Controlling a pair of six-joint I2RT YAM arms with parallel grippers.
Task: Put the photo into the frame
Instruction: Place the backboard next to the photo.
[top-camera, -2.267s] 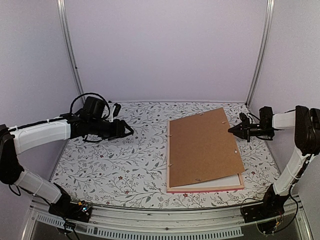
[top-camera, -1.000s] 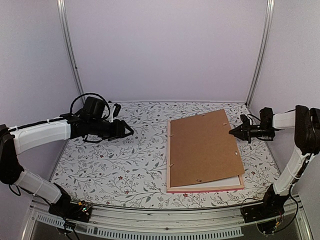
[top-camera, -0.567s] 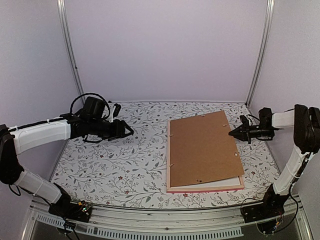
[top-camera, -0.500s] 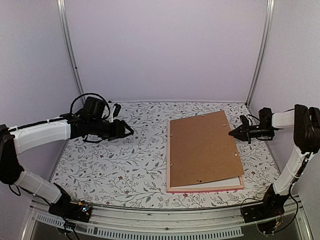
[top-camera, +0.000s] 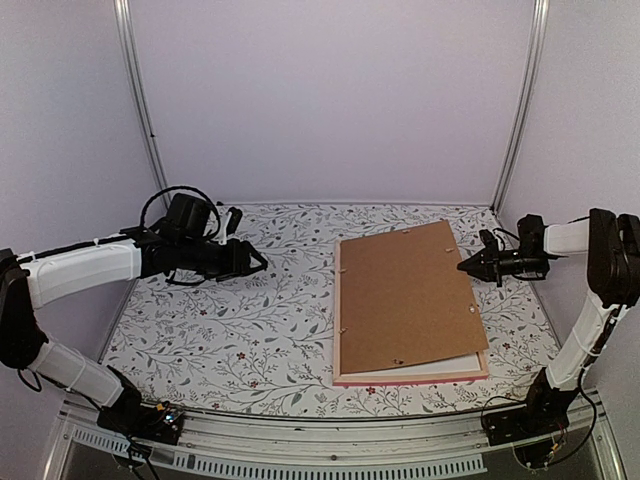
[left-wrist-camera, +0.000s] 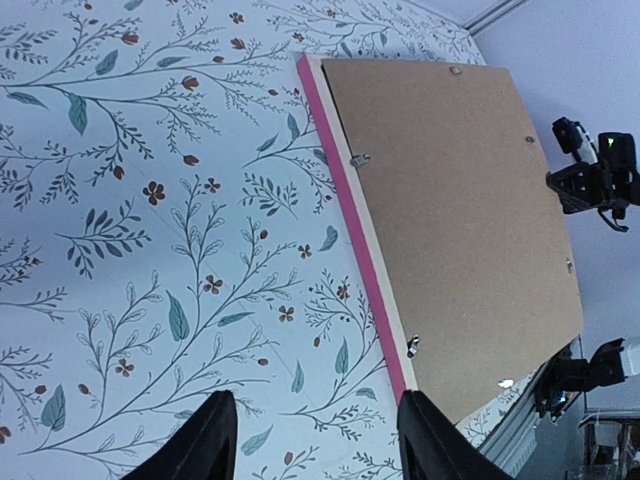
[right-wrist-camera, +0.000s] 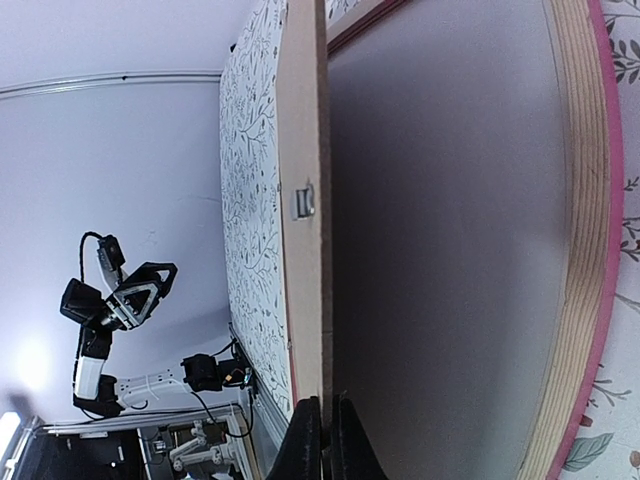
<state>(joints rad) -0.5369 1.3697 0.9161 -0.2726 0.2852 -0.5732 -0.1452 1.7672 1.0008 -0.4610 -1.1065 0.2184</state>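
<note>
The pink frame (top-camera: 410, 380) lies flat at the table's right, and its rail also shows in the wrist views (left-wrist-camera: 350, 200) (right-wrist-camera: 612, 200). A plain brown backing board (top-camera: 405, 295) rests over it, with the right edge raised. My right gripper (top-camera: 462, 265) is shut on that raised edge (right-wrist-camera: 305, 150), its fingertips pinching the thin board (right-wrist-camera: 325, 402). A white strip (top-camera: 440, 366) shows beneath the board's near edge. The photo is hidden. My left gripper (top-camera: 262, 262) hovers open over the floral cloth left of the frame (left-wrist-camera: 318, 398), holding nothing.
Small metal tabs (left-wrist-camera: 359, 159) sit along the backing board's edges. Upright metal posts (top-camera: 516, 110) stand at the back corners, with lilac walls close on all sides. The right arm (top-camera: 600, 290) rises near the right wall.
The board's raised right edge has sunk slightly with my right gripper. The left arm has not moved.
</note>
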